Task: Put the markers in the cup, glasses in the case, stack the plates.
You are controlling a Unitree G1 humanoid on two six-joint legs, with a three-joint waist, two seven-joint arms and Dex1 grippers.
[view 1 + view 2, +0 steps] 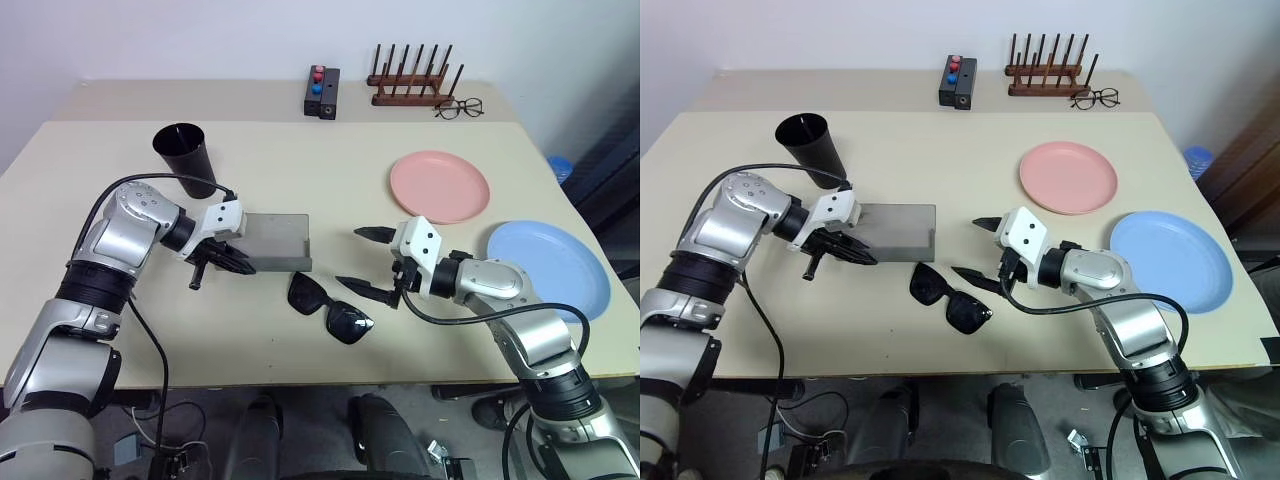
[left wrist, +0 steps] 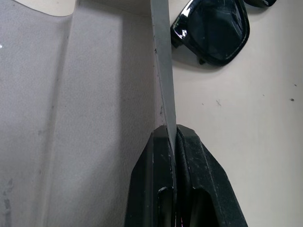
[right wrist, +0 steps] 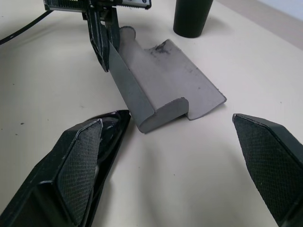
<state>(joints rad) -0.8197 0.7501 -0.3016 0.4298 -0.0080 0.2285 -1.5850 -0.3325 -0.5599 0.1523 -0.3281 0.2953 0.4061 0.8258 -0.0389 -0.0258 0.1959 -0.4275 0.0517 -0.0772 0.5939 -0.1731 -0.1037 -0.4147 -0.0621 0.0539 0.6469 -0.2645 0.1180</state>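
- The left hand is clenched on the thin edge of the case lid; its 2 fingers pinch the grey wall between them.
- The case lies open on the worktop, just to the right of the left hand and between the 2 hands.
- The right hand is released, fingers spread wide, pointing toward the case without touching it.
- The glasses lie on the worktop just below the case, beside the lower finger of the right hand; whether they touch it I cannot tell.
- The cup stands upright behind the left hand, near it.
- The pink plate lies behind the right hand; the blue plate lies to its right, past the wrist. The 2 plates are apart, not stacked.
- At the far edge, well apart from both hands: a button box, a wooden rack and wire spectacles.
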